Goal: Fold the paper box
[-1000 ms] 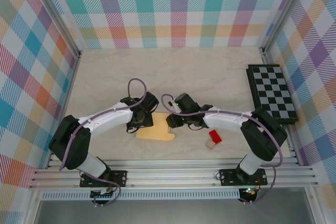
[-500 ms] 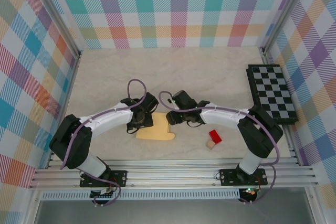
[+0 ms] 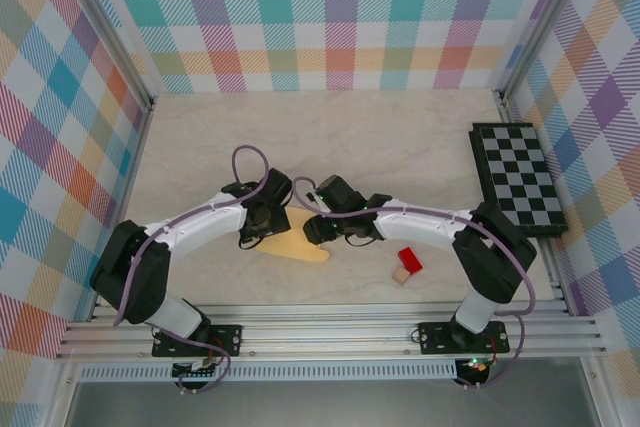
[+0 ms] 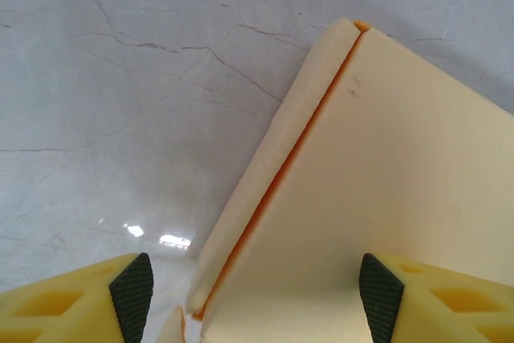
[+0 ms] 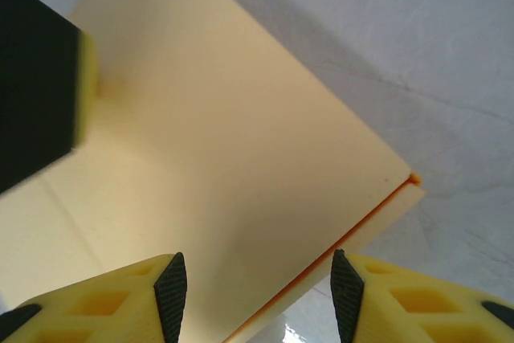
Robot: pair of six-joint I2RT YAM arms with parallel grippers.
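Top external view is showing the paper box [image 3: 300, 245] lying flat on the table [image 3: 400, 147], near its front edge and between both arms. The left gripper [image 4: 257, 295] is hanging wide open over the box's doubled-up edge, grasping nothing. The right gripper [image 5: 259, 295] is spread above the opposite panel, also empty. Probably one side should be pinning the sheet while the other is pressing evenly along the crease.

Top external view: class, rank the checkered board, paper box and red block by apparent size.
1. checkered board
2. paper box, though partly covered
3. red block
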